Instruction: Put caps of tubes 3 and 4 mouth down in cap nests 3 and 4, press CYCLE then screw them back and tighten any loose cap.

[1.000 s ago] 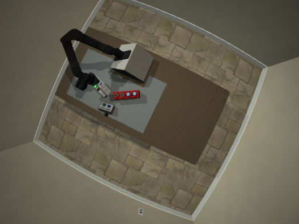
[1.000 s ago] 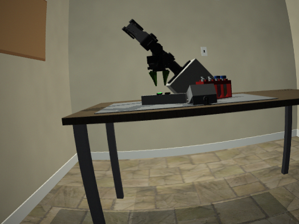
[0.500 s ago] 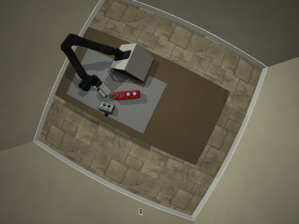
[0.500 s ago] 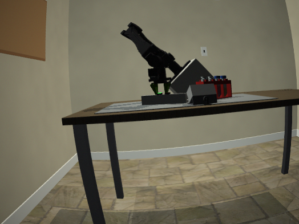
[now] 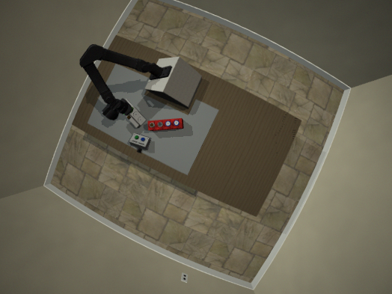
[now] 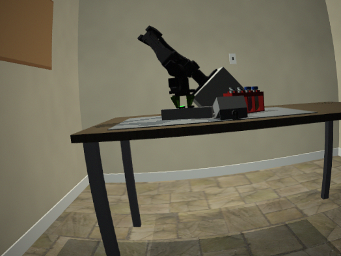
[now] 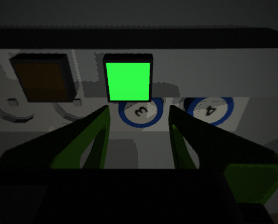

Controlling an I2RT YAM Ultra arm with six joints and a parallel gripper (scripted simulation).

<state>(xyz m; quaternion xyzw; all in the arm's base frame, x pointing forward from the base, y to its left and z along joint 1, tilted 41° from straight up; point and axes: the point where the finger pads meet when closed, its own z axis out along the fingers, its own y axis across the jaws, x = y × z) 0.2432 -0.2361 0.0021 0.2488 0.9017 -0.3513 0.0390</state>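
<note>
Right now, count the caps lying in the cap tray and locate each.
2. Cap 3 lies in the nest below the lit green lamp; cap 4 lies in the next nest to its right in the wrist view. The left nests show only partly.

"3" on one blue-ringed cap (image 7: 141,110), "4" on another (image 7: 210,109).

Gripper (image 7: 138,131) low over cap tray (image 6: 186,113), fingers half apart with nothing between. Cap 3 (image 7: 141,110) sits in the gap ahead; cap 4 (image 7: 210,109) just beside it, outside the right finger. Console wall with lit green lamp (image 7: 128,80) and dark amber lamp (image 7: 44,78) blocks the way just behind the caps. Key desk (image 6: 230,107) stands near the tray's end, red tube block (image 5: 165,123) beyond it. Grey housing (image 5: 179,80) closes off the base side. Open surface (image 5: 247,155) lies past the red block.
</note>
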